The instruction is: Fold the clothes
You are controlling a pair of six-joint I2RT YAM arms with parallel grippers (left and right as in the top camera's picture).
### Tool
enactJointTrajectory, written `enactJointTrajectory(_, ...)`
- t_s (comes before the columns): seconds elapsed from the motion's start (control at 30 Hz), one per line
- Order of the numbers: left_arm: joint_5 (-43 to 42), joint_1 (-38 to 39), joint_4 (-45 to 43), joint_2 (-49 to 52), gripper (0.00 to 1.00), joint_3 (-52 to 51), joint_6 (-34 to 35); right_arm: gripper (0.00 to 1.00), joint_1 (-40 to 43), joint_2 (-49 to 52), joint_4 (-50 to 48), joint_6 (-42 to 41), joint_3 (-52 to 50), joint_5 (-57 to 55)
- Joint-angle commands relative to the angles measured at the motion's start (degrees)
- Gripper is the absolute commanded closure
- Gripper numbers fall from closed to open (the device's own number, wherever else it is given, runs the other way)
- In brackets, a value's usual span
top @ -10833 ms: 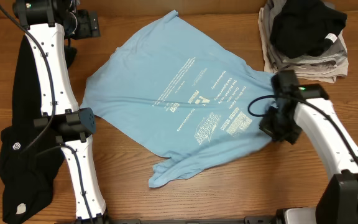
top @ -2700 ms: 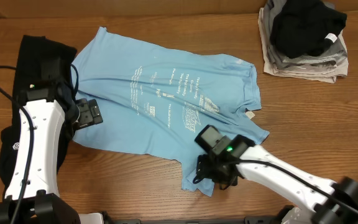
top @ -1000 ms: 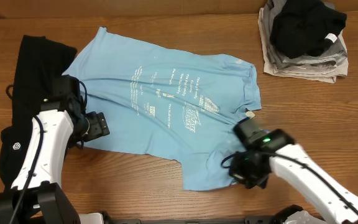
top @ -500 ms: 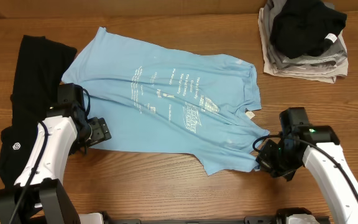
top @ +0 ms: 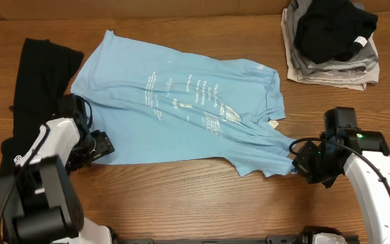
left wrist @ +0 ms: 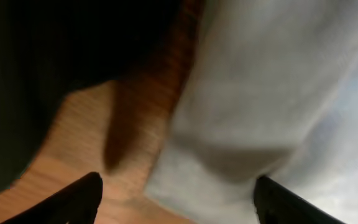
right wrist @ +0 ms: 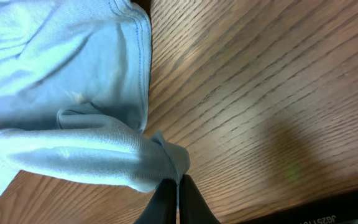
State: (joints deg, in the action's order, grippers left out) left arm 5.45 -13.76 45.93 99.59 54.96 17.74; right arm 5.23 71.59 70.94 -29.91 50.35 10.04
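Light blue T-shirt (top: 181, 108) spread at centre of table (top: 181, 203); black garment (top: 36, 88) along left edge; folded stack (top: 330, 47), far right corner.

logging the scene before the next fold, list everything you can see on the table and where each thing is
light blue T-shirt: one, light blue with pale lettering, spread out mid-table
long black garment: one, black with a small white logo, along the table's left side, partly under the left arm
folded stack: one pile, grey and beige, far right corner
black bundle: one, black, crumpled on top of the folded stack
table: one, brown wood
left gripper: one, black, open, at the T-shirt's lower left edge
right gripper: one, black, shut on the T-shirt's lower right corner
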Motion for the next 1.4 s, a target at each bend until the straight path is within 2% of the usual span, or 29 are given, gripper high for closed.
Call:
enactJointTrajectory(0.0, -1.5, -0.2, -2.0, 3.5, 0.22, -0.7, 0.7, 0.96, 0.5, -0.9, 0.0, 1.1, 1.7, -1.0)
enactJointTrajectory(0.07, -2.1, -0.2, -2.3, 4.3, 0.23, -0.7, 0.7, 0.96, 0.5, -0.9, 0.2, 1.1, 1.7, -1.0)
enactJointTrajectory(0.1, -2.1, -0.2, -2.3, 4.5, 0.34, -0.7, 0.7, 0.96, 0.5, -0.9, 0.3, 1.0, 1.7, -1.0)
enactJointTrajectory(0.13, -2.0, -0.2, -2.3, 4.5, 0.49, -0.7, 0.5, 0.96, 0.5, -0.9, 0.4, 1.0, 1.7, -1.0)
enactJointTrajectory(0.17, -2.1, -0.2, -2.3, 4.5, 0.74, -0.7, 0.0, 0.96, 0.5, -0.9, 0.4, 1.0, 1.7, -1.0)
enactJointTrajectory(0.2, -2.0, -0.2, -2.3, 4.5, 0.91, -0.7, 0.0, 0.96, 0.5, -0.9, 0.4, 1.0, 1.7, -1.0)
enactJointTrajectory(0.23, -1.9, -0.2, -2.2, 4.5, 0.96, -0.6, 0.0, 0.96, 0.5, -0.9, 0.4, 1.0, 1.7, -1.0)
enactJointTrajectory(0.33, -2.1, -0.2, 1.7, 4.5, 0.96, 1.7, -1.6, 0.96, 0.5, -0.9, 1.6, 1.0, 2.7, -1.0)
enactJointTrajectory(0.37, -1.0, -0.2, 8.4, 4.5, 0.96, 6.3, -4.1, 0.96, 0.5, -0.9, 3.5, 1.0, 4.7, -1.0)
enactJointTrajectory(0.47, 3.3, -0.2, 21.8, 4.5, 0.96, 17.1, -4.4, 0.96, 0.5, -0.9, 6.8, 1.4, 9.2, -1.0)
enactJointTrajectory(0.6, 4.2, 0.0, 36.0, 4.5, 0.96, 34.3, -4.7, 0.96, 0.5, -0.9, 11.0, 1.5, 15.3, -1.0)
enactJointTrajectory(0.7, 4.2, 0.0, 43.2, 4.5, 0.96, 45.5, -6.3, 0.96, 0.5, -0.9, 13.5, 1.5, 17.4, -1.0)
enactJointTrajectory(0.83, 4.2, 0.0, 51.0, 4.5, 0.96, 54.8, -7.9, 0.96, 0.5, -0.9, 15.8, 1.7, 17.4, -1.0)
enactJointTrajectory(1.03, 3.0, 0.0, 50.8, 3.6, 0.96, 55.0, -9.0, 0.96, 0.5, -0.9, 16.5, 3.1, 17.4, -0.3)
enactJointTrajectory(1.13, 3.5, 0.0, 48.4, 4.0, 0.96, 53.0, -9.0, 0.96, 0.4, -0.4, 10.4, 5.9, 17.4, 3.1)
enactJointTrajectory(1.37, 3.5, 0.0, 38.7, 4.3, 0.96, 47.3, -8.9, 0.96, -2.3, 3.7, 0.1, 7.5, 17.4, 3.1)
